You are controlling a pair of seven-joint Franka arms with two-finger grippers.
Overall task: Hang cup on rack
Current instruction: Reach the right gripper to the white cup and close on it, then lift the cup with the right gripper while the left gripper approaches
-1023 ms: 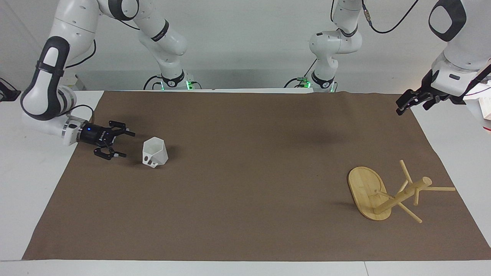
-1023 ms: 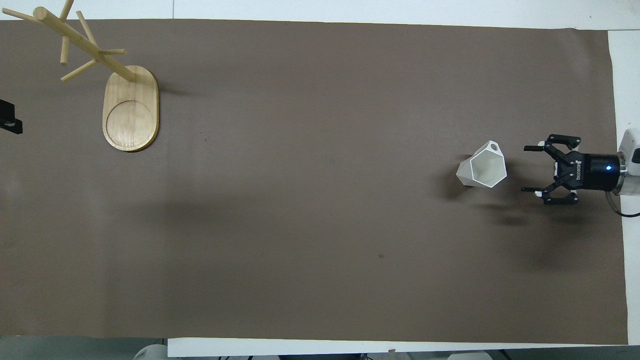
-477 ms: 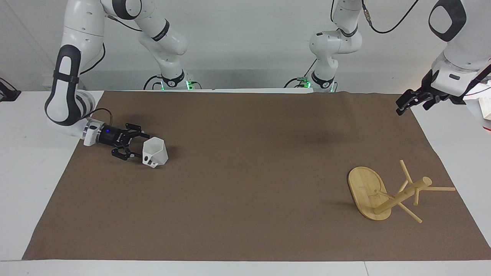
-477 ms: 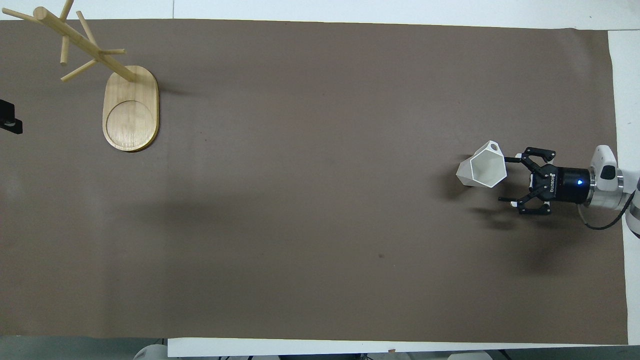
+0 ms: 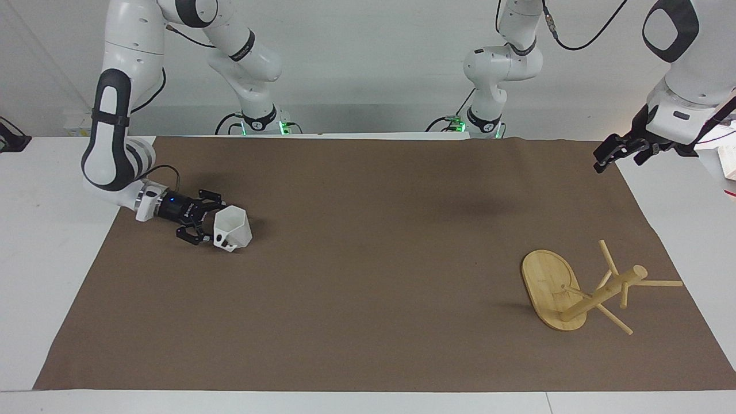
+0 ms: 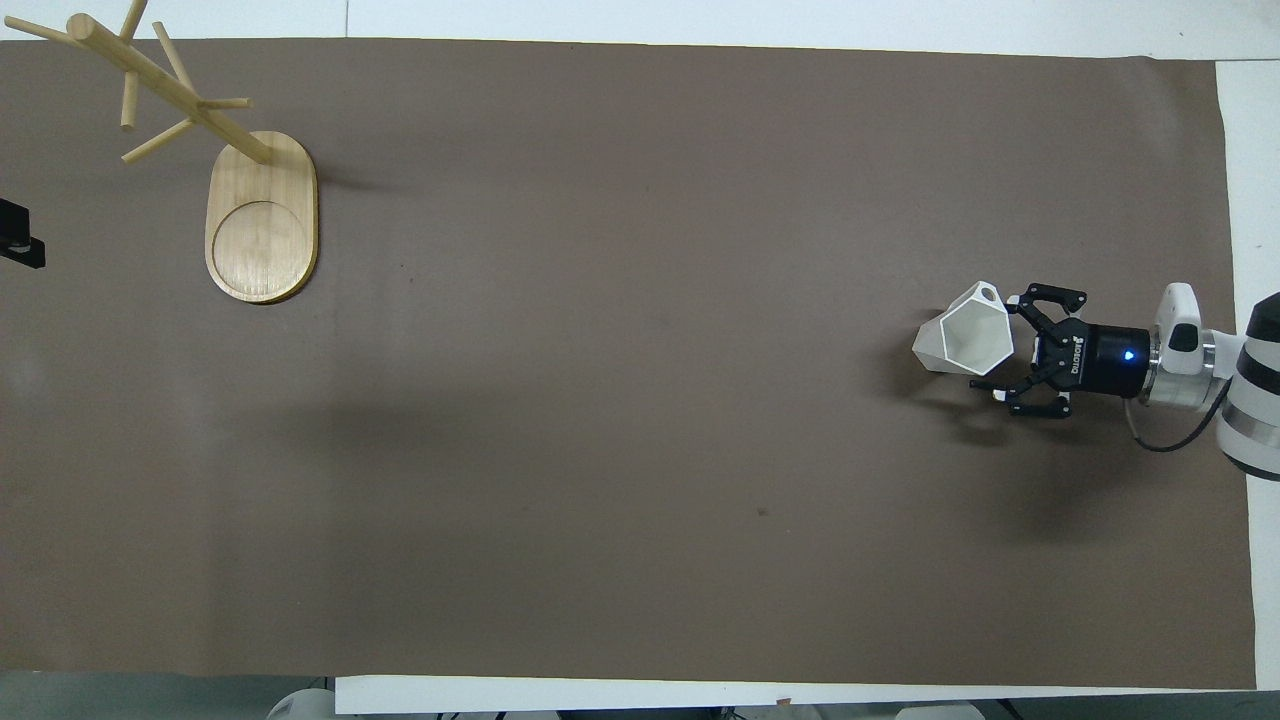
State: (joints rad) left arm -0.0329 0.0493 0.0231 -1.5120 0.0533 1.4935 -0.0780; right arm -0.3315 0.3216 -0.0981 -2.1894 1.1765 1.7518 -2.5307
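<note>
Beside the cup [image 5: 233,227], right tool [image 5: 208,225] wide; left tool [image 5: 605,158] wide, waiting.

A: The faceted cup [image 5: 233,228] was plain white, and the mug rack [image 5: 578,290] was pale bamboo.
B: The table mat [image 5: 368,270] was flat brown, the right gripper [image 5: 208,225] was black with a small blue light, and the arms were white with black bands.

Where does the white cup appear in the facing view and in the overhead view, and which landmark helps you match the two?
Facing view: the cup sits left of centre, at the open right gripper.
Overhead view: the cup sits at the right, mid-height.
Shared landmark: the rack, at the left arm's end of the table.
</note>
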